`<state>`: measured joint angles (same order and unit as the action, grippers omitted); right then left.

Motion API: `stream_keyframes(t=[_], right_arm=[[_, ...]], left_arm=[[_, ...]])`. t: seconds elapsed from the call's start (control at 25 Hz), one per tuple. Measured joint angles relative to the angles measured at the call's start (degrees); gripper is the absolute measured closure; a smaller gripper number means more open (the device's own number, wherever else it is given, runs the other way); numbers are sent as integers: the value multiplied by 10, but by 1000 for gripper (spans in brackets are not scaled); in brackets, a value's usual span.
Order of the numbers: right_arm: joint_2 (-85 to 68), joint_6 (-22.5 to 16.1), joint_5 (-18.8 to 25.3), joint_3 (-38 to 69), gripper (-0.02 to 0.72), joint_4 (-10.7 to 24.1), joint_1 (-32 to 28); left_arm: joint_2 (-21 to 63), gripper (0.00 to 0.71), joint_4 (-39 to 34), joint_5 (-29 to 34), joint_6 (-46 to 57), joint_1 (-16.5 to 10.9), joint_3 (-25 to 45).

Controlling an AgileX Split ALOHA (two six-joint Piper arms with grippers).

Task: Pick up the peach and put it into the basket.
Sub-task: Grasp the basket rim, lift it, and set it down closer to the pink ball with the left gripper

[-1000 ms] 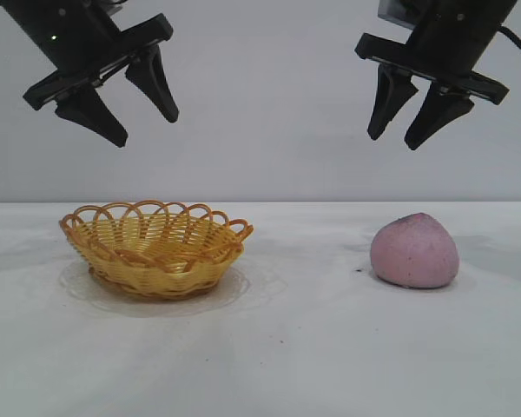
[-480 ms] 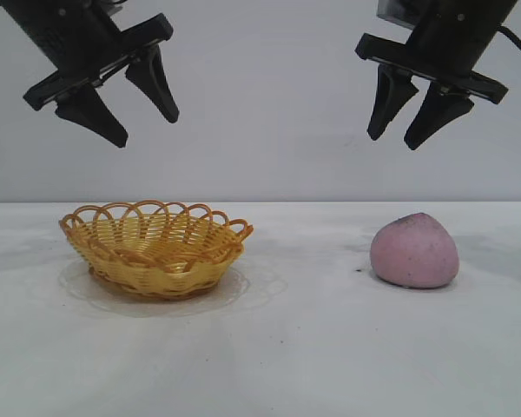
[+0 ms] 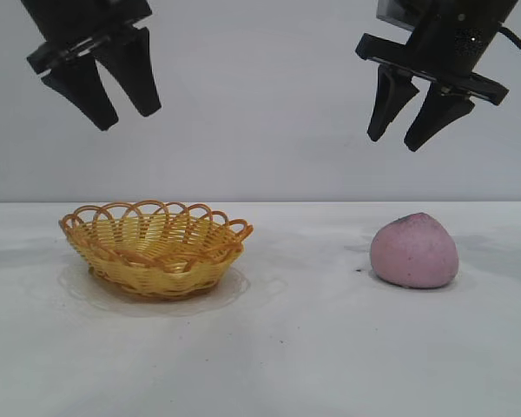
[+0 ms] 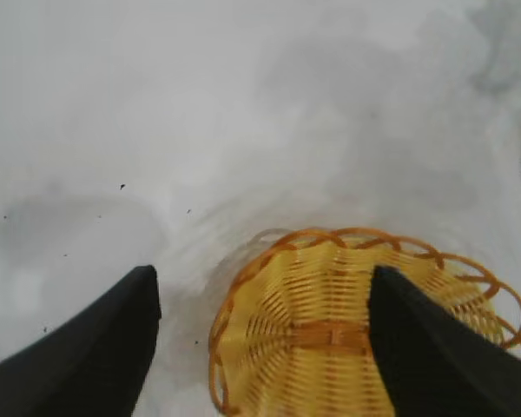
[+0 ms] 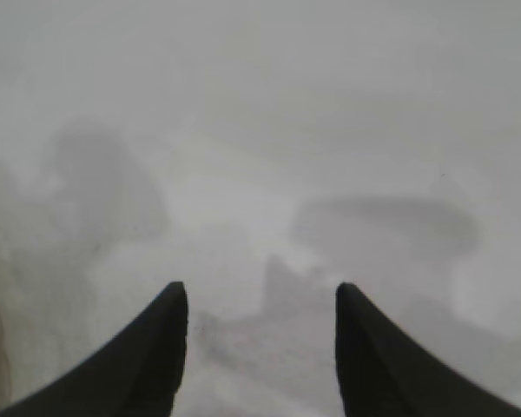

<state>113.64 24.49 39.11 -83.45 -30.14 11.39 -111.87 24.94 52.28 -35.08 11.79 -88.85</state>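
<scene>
The dusty-pink peach (image 3: pixel 414 251) sits on the white table at the right. The yellow woven basket (image 3: pixel 154 246) with its orange looped rim stands at the left and holds nothing. High above the basket hangs my left gripper (image 3: pixel 128 119), open and empty; its wrist view looks down on the basket (image 4: pixel 330 339) between the two black fingers. My right gripper (image 3: pixel 393 142) hangs open and empty high above the peach, a little to its left. The right wrist view shows only bare table between the fingers (image 5: pixel 156 347); the peach is out of that view.
The white table (image 3: pixel 313 347) runs wide between basket and peach, with a few dark specks on it. A plain grey wall stands behind.
The left gripper has turned and shifted slightly left and up above the basket. The right gripper, peach and basket have not moved.
</scene>
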Motion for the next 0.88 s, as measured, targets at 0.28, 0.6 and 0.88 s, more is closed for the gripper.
stream_keyframes(t=[0.28,0.6,0.88], right_arm=[[0,0,3,0,362,0,0],[0,0,6,0,362,0,0],[0,0,6,0,362,0,0]], left_arm=[[-93,277,-107,127,7,16,-94],[-189,277,-140,168,7,45,-198],[-228,277,-169,170,23,49,-216]])
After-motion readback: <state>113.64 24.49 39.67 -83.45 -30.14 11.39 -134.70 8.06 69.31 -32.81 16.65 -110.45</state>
